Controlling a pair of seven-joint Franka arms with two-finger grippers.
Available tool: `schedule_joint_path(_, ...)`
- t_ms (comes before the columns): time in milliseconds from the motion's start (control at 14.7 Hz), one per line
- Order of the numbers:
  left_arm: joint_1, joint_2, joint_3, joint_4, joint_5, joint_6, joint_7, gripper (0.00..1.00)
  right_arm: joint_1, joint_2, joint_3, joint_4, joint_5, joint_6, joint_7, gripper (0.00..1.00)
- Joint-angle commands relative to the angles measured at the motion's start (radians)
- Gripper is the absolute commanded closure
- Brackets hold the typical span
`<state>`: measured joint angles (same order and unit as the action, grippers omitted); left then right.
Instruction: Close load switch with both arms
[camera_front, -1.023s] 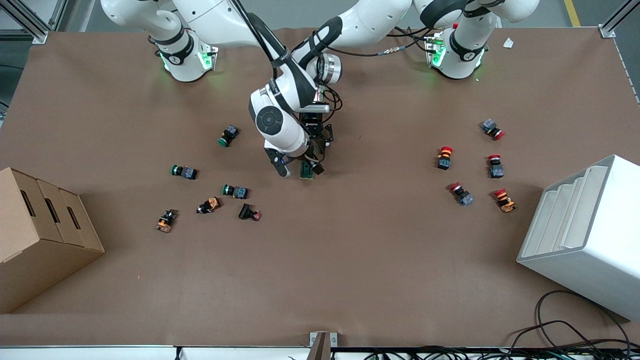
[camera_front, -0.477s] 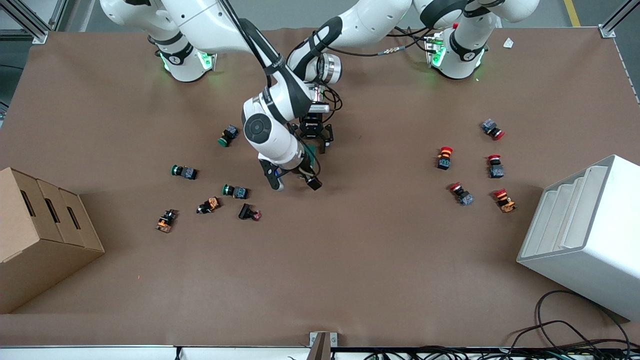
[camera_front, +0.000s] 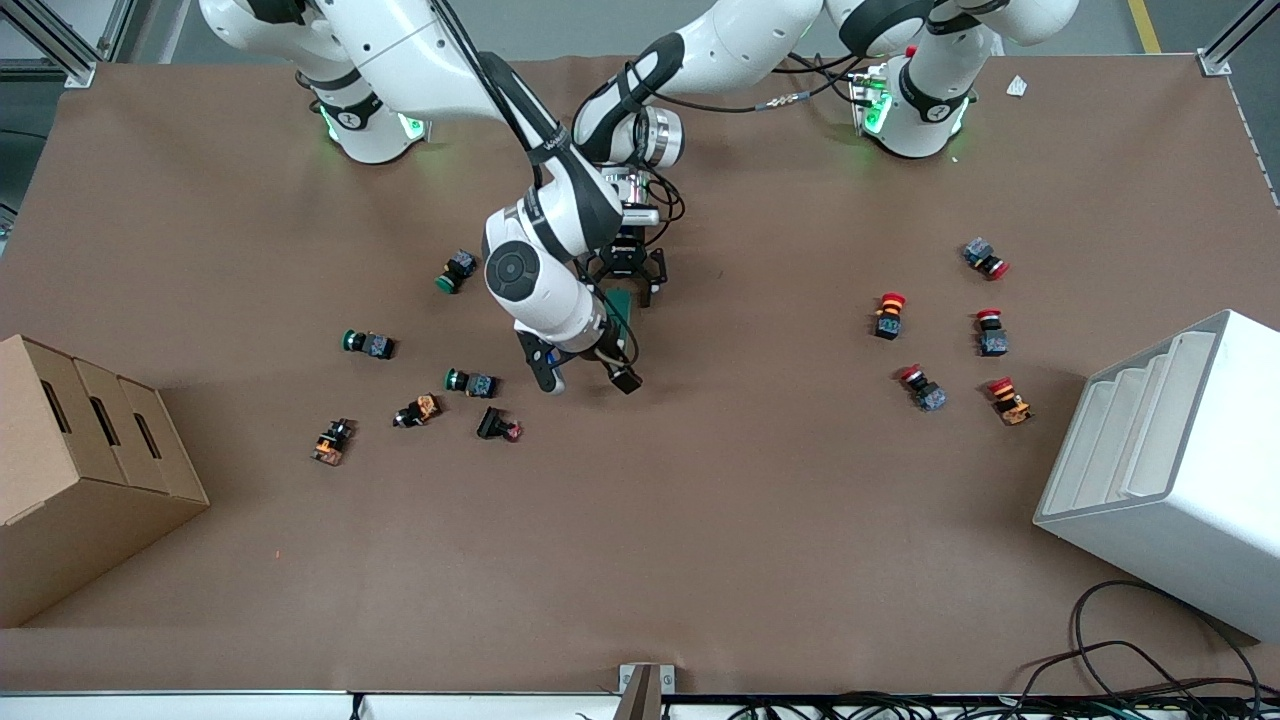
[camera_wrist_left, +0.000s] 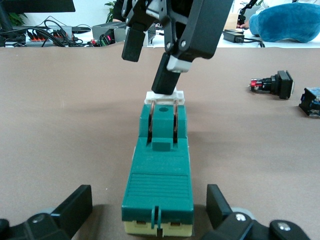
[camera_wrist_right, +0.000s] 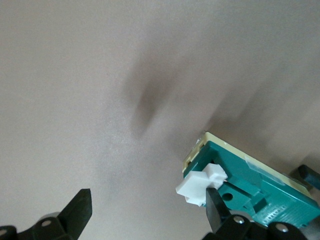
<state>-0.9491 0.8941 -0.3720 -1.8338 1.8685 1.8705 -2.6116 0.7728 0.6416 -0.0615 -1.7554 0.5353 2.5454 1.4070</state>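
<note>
Both claws stand wide: your right claw (camera_front: 585, 378) has drifted slightly nearer the camera off the load switch (camera_front: 622, 303), apparently clear; left claw (camera_front: 628, 284) straddles it.

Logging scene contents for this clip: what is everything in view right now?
load switch: one, dark green with white lever, mid-table
green-capped push buttons: three, toward the right arm's end
orange-bodied buttons: two, same cluster, nearer the front camera
black button with red part: one, same cluster
red-capped push buttons: five, toward the left arm's end
cardboard box: one, brown, right arm's end
white bin: one, left arm's end
cables: black, the table's edge nearest the front camera
table: brown
left gripper: jaws open either side of the switch
right gripper: jaws open, one finger at the lever
</note>
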Motion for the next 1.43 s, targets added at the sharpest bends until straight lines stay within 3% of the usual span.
schedule_joint_path(0,-0.004,0.077,0.016,0.047,0.012,0.045,-0.025,0.00,-0.014,0.050,0.006,0.040,0.006,0.018,-0.014,0.00)
schedule_joint_path(682,-0.002,0.062,0.015,0.050,0.003,0.044,-0.022,0.00,-0.058,0.081,0.003,0.102,-0.011,-0.002,-0.023,0.00)
schedule_joint_path(886,-0.002,0.057,0.015,0.051,0.003,0.044,-0.021,0.01,-0.130,0.029,0.003,0.102,-0.095,-0.136,-0.060,0.00)
schedule_joint_path(1091,0.000,0.040,0.005,0.067,-0.009,0.045,-0.007,0.00,-0.259,-0.106,0.002,0.097,-0.118,-0.360,-0.274,0.00)
schedule_joint_path(1227,0.003,0.014,-0.004,0.085,-0.089,0.045,0.071,0.00,-0.352,-0.180,-0.012,0.097,-0.167,-0.497,-0.489,0.00)
schedule_joint_path(1364,0.004,-0.048,-0.005,0.105,-0.249,0.045,0.267,0.00,-0.424,-0.224,-0.020,0.099,-0.298,-0.595,-0.656,0.00)
